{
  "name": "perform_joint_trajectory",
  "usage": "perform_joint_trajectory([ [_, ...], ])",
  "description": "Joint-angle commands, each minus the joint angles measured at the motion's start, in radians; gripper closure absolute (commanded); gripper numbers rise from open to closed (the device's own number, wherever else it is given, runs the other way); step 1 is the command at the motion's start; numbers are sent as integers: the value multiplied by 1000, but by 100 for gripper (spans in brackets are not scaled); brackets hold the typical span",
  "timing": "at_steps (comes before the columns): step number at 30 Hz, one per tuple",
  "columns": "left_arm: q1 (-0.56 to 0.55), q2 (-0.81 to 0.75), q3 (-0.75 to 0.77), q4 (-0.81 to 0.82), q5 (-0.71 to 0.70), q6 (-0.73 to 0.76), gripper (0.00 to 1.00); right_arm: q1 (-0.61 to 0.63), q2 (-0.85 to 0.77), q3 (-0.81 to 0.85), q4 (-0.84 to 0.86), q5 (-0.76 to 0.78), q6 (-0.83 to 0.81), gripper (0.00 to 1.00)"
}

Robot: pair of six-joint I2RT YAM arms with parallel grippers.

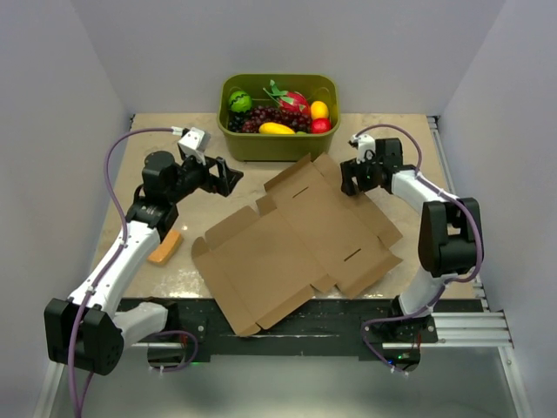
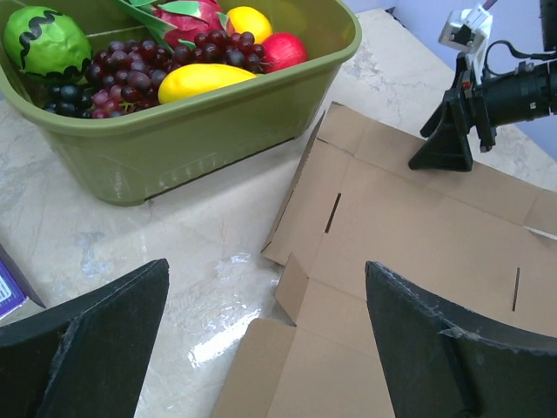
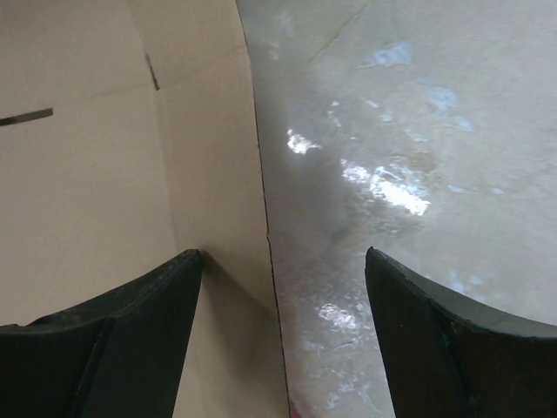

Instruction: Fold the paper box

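The paper box (image 1: 296,239) lies unfolded on the table as a flat brown cardboard sheet with flaps and slots. My left gripper (image 1: 228,178) hovers open beyond the sheet's far left corner. In the left wrist view, that gripper (image 2: 265,266) has its fingers spread wide over a small raised flap of the paper box (image 2: 418,244) and bare table. My right gripper (image 1: 351,181) is down at the sheet's far right edge. In the right wrist view, the right gripper (image 3: 284,254) straddles that edge of the paper box (image 3: 104,174) with jaws apart, one finger on the cardboard and the other over the table.
An olive-green tub (image 1: 278,144) of plastic fruit stands just behind the sheet, also in the left wrist view (image 2: 174,131). An orange block (image 1: 164,246) lies beside the left arm. A purple-edged thing (image 2: 9,283) shows at the left wrist view's border. White walls enclose the table.
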Motion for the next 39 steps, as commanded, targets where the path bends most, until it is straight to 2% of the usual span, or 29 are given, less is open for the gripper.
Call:
perform_joint_trajectory([
  [1, -4, 1, -5, 42, 18, 21, 2, -9, 5, 51, -10, -158, -34, 23],
  [6, -6, 8, -3, 39, 14, 26, 2, -27, 34, 60, -5, -232, -14, 27],
  [10, -6, 9, -5, 35, 6, 32, 2, -44, 66, 84, -33, -292, -4, 38],
  [15, -6, 17, -3, 31, 12, 36, 2, -52, 59, 97, -53, -370, -3, 59],
  [16, -6, 18, -3, 31, 13, 36, 2, -52, 48, 97, -59, -379, -3, 71],
  [18, -8, 23, -3, 33, 21, 41, 2, -52, 32, 101, -70, -410, -4, 82],
  [19, -9, 24, -3, 31, 26, 43, 2, -52, 14, 103, -76, -410, -6, 92],
  [21, -14, 32, 0, 28, 40, 47, 2, -47, -7, 114, -89, -421, -7, 99],
  [26, -23, 54, 6, 30, 79, 56, 2, 6, -107, 170, -191, -375, -43, 100],
  [31, -23, 80, 50, 44, 161, 58, 2, 124, -164, 242, -251, -297, -58, 100],
  [39, -23, 109, 136, -16, 20, 133, 1, 243, -164, 443, -345, -292, -102, 100],
])
